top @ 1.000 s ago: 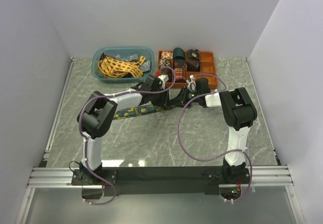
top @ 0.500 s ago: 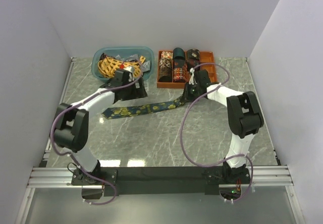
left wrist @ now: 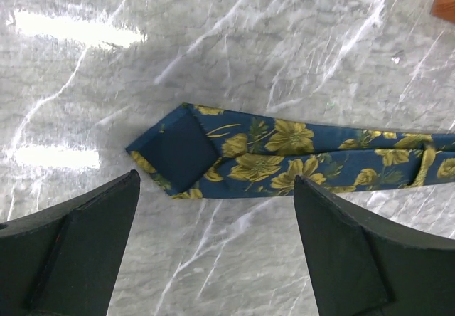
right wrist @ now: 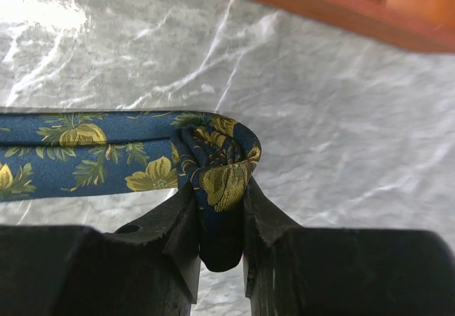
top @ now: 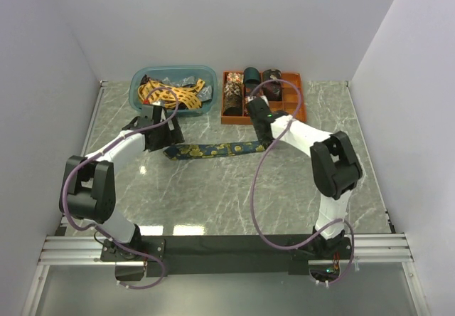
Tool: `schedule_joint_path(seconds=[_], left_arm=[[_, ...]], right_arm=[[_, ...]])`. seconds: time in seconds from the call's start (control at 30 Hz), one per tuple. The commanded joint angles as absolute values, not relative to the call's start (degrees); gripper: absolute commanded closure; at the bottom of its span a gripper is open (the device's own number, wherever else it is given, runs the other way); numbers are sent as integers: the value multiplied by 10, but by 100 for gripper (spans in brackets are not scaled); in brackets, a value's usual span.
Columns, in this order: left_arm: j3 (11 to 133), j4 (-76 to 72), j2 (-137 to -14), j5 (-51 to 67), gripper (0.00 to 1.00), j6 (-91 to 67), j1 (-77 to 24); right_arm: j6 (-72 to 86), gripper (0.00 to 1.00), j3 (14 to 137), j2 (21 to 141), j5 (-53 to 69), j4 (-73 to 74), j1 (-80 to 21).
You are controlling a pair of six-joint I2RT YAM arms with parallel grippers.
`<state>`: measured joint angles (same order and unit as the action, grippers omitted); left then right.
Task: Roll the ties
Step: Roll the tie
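One blue floral tie (top: 213, 149), one teal bin (top: 174, 67), one orange tray (top: 293, 97), two arms: left arm (top: 124, 145), right arm (top: 306, 137).

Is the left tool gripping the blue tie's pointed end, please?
No, the left tool stands wide open above the blue tie, which lies flat.

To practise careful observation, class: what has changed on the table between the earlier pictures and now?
The left pincer opened and swung left, and is now over the wide tip of the tie. The right pincer, clamped on the narrow end, shifted right and back; the tie slid rightward. The bin and tray stayed put.
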<state>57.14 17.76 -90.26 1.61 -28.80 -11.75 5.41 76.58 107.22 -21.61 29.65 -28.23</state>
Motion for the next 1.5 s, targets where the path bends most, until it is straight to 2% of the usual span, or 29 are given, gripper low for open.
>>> schedule_joint_path(seconds=[0.0,0.27,0.5,0.57,0.63,0.67,0.8,1.03,1.47], left_arm=[[580,177,-895,2,5,-292,-118],[591,189,-889,-21,6,-291,-118],[592,190,-886,-16,6,-291,-118],[592,189,-885,-12,6,-290,-117],[593,189,-884,-13,6,-290,-118],[593,189,-885,-13,6,-289,-118],[592,187,-886,-9,6,-289,-118],[592,183,-885,-4,6,-292,-117],[618,189,-884,33,6,-305,-127]], right_arm=[[40,100,816,1116,-369,351,-323],[50,98,899,1209,-423,418,-402],[68,89,970,1288,-352,470,-425],[70,79,977,1292,-319,473,-425],[73,75,981,1295,-297,474,-425],[74,69,983,1295,-282,475,-425],[74,56,987,1290,-260,479,-425],[77,42,983,1266,-244,476,-424],[83,37,986,1173,-233,472,-423]])
